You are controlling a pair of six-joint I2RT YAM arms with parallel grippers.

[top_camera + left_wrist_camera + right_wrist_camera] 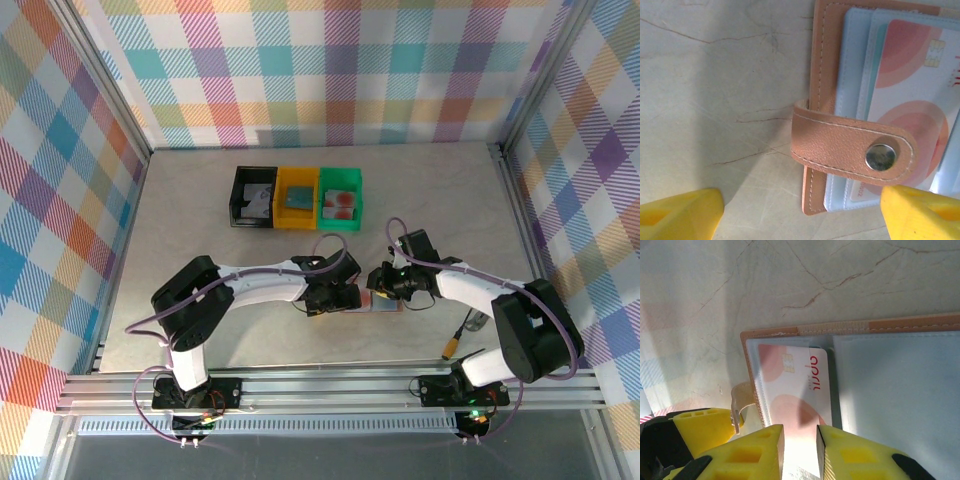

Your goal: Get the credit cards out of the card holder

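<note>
Overhead view. Table [200, 230]: pale stone-look top with thin brownish veins, filling the middle of the frame.

Three open plastic bins stand just above centre in one row, side by side and touching: black bin [237, 195] at left, yellow bin [297, 173] in the middle, green bin [340, 173] at right. The row stands apart from the back wall.

Walls [330, 70]: multicoloured plaid panels close off the back and both sides.

Frame: aluminium posts [110, 85] run diagonally at upper left and upper right; a ribbed aluminium rail [330, 385] crosses the lower frame.

A small orange-handled tool [456, 345] lies on the table at lower right.
</note>
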